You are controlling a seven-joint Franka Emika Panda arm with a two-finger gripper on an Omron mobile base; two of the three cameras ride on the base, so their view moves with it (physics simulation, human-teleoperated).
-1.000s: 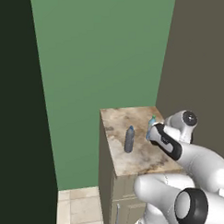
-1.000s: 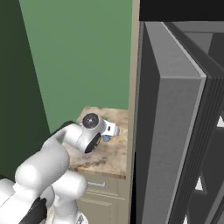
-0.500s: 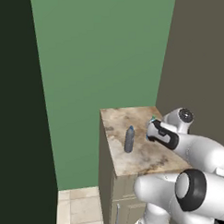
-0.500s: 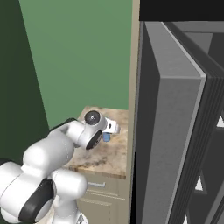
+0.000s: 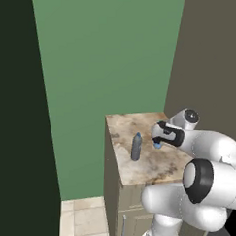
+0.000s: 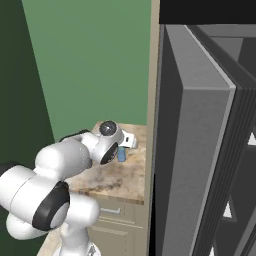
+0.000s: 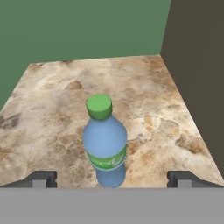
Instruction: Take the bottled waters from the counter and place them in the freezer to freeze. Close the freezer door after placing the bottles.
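Gripper (image 7: 109, 179) gapes wide around the light blue bottle (image 7: 105, 142), whose base is just in view.

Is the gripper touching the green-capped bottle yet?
Apart. The hand view shows the bottle standing between the open gripper fingertips, bare counter on both sides.

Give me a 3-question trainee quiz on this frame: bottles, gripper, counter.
1. True or false: the gripper is shut on the green-capped bottle.
2. Which bottle stands nearer the counter's left edge in the left base view? A) dark grey-blue bottle B) green-capped bottle
3. Fill in: in the hand view, the green-capped bottle stands ____ the two fingertips.

Key: 1 false, jaws open, no contact. 2 A. 3 between.
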